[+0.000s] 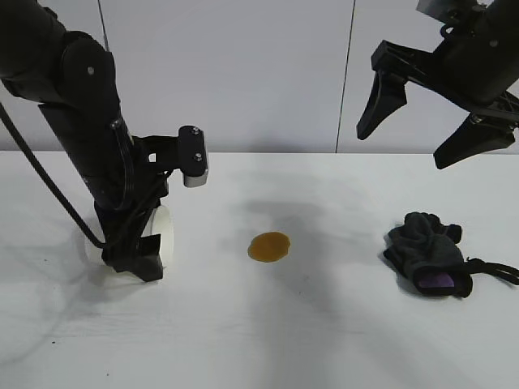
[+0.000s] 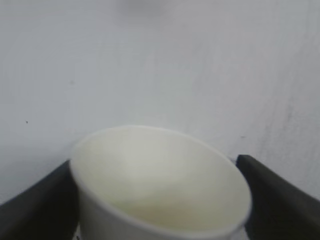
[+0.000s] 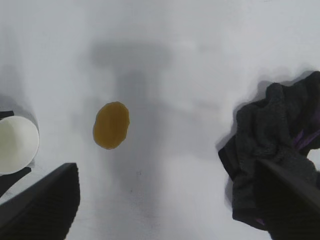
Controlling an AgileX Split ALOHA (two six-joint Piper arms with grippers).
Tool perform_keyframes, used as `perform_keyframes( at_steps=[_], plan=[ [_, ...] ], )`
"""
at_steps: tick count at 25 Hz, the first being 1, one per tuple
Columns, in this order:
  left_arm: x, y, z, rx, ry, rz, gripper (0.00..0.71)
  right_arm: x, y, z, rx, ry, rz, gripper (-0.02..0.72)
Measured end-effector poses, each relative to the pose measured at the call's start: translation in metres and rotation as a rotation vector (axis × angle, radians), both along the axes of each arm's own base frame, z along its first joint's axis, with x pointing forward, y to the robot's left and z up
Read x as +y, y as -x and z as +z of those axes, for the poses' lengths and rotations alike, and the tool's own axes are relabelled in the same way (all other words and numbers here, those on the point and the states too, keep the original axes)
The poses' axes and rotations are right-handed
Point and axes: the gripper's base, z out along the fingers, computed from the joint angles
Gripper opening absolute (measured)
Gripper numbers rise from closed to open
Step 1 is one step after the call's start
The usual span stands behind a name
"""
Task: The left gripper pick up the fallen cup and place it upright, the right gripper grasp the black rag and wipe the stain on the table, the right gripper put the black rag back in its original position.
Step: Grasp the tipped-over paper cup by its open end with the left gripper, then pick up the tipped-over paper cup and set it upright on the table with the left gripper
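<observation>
arms: matte black, screws visible | left gripper [image 1: 134, 258]: grey camera, black cable | right gripper [image 1: 422, 126]: long pointed jaws

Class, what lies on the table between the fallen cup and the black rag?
Only the stain, between cup and rag; exterior view.

A robot test bench in a lab: two black robot arms mounted apart over a bare white table [image 1: 324, 340], with plain pale wall panels [image 1: 243, 73] behind it, and only a few staged props set out, a paper cup [image 1: 162, 235], a spill [image 1: 268, 246], a rag [image 1: 427, 253]
</observation>
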Motion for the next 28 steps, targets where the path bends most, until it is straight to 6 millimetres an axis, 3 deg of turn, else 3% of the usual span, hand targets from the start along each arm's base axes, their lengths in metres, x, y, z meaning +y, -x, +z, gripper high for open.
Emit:
perform_keyframes(
  at_steps=[3, 9, 14, 19, 28],
  plan=[
    [0.000, 0.000, 0.000, -0.005, 0.003, 0.000, 0.453, 0.000, 0.000, 0.000, 0.000, 0.000, 0.000, 0.651],
    [-0.001, -0.002, 0.009, -0.024, 0.050, 0.036, 0.440, 0.000, 0.000, 0.000, 0.000, 0.000, 0.000, 0.651],
    [0.008, -0.010, 0.055, -0.071, 0.310, 0.249, 0.437, 0.000, 0.000, 0.000, 0.000, 0.000, 0.000, 0.651],
    [0.023, -0.019, 0.075, -0.054, 0.531, 0.318, 0.437, 0.000, 0.000, 0.000, -0.002, 0.001, 0.000, 0.651],
    [0.032, -0.026, 0.103, -0.056, 1.004, 0.079, 0.437, 0.000, 0.000, 0.000, -0.003, 0.001, 0.000, 0.651]
  ],
)
